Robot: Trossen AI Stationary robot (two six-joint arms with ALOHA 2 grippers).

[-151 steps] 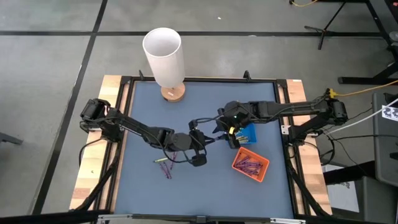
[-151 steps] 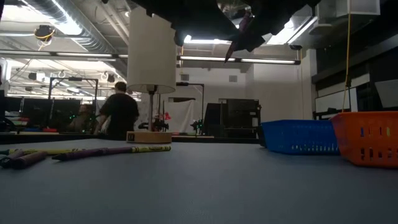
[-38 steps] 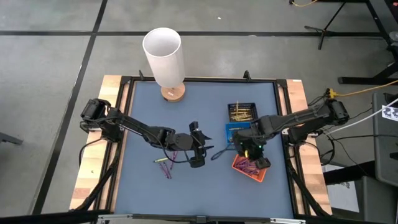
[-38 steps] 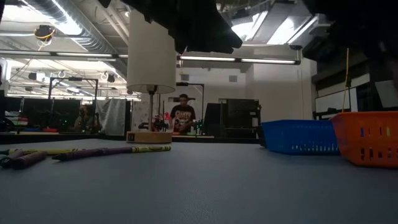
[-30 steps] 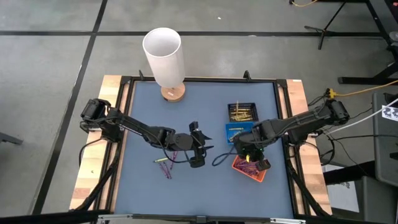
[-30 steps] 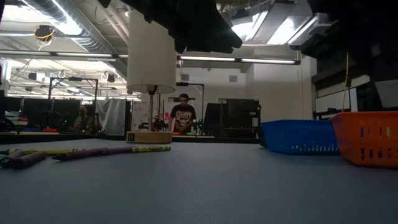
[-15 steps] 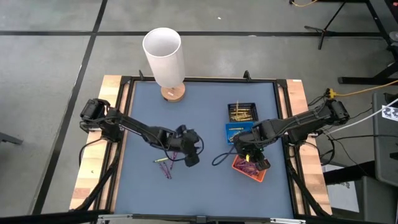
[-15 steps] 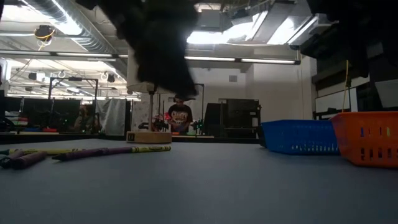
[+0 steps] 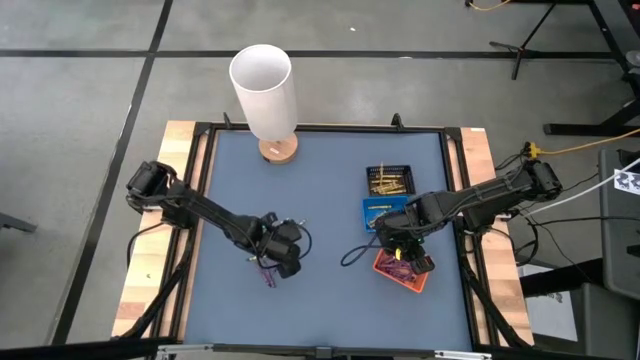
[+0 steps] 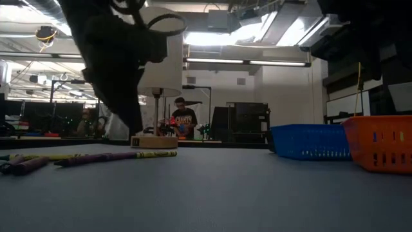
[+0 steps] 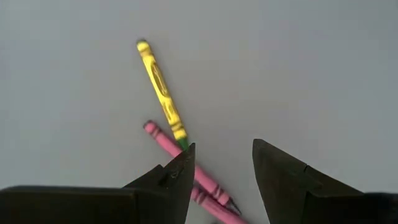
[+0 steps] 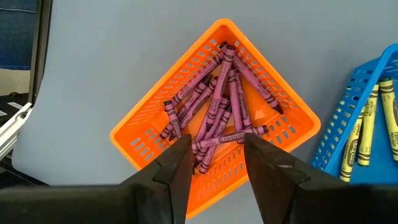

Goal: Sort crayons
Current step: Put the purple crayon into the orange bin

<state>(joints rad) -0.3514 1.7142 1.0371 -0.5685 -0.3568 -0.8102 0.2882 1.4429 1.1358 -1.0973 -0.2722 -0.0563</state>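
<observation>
Setting: you worked in a lab or workshop hall. Evidence: bare ceiling ducts (image 10: pixel 71 19) at upper left, strip lights (image 10: pixel 248 62) across the top, cluttered benches (image 10: pixel 38 132) at left, a person (image 10: pixel 181 122) standing mid-frame.

The high view is evenly lit from above; only soft, short shadows are cast on the table (image 9: pixel 330 290). The low view is strongly backlit by ceiling strip lights (image 10: pixel 248 62), and the arm (image 10: pixel 109 58) near the lens is reduced to a blurred dark silhouette. Glare is seen at the ceiling panels. Both wrist views are bright and sharp, with the near fingers (image 11: pixel 174 180) dark and soft-edged.
</observation>
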